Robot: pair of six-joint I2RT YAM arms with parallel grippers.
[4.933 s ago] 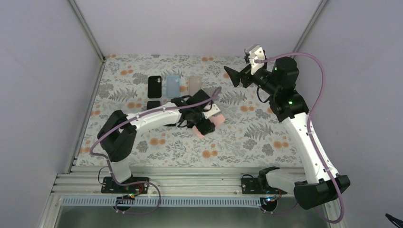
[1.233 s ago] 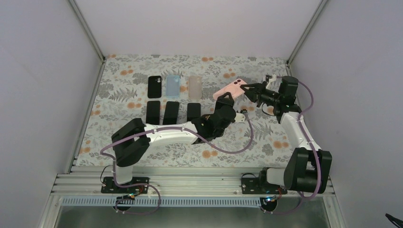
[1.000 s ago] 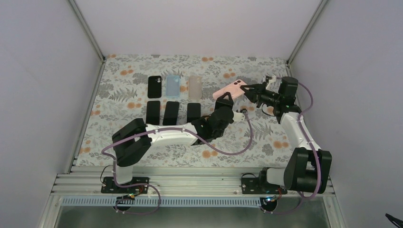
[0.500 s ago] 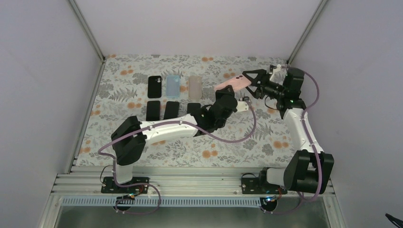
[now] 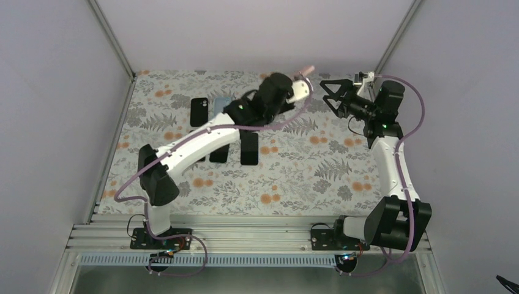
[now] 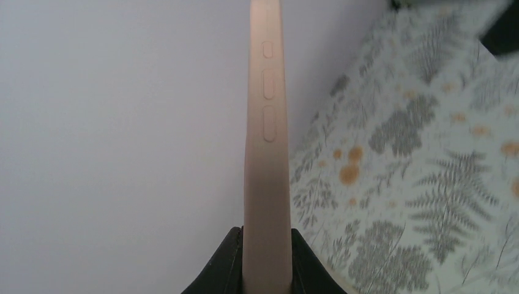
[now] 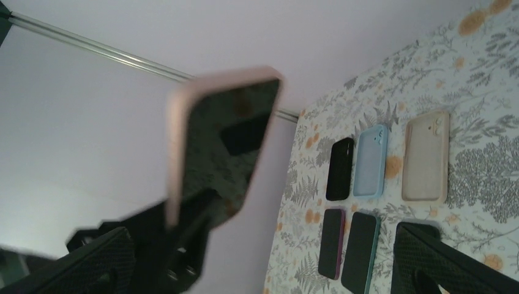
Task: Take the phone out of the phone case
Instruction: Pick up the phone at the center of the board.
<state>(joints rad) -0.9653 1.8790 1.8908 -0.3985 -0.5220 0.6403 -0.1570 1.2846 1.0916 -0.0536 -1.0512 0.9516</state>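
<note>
The top camera is looking down from above and behind the arm bases (image 5: 160, 237), taking in the whole flowered table (image 5: 318, 177) from well away. The left wrist camera is sitting very close to the pink cased phone (image 6: 267, 153), viewing its edge side-on and facing the pale wall (image 6: 122, 122). The right wrist camera is looking out between its own fingertips (image 7: 428, 257) across the table. It is sharing that phone and the rows of cases and phones (image 7: 370, 162) with the top view.
</note>
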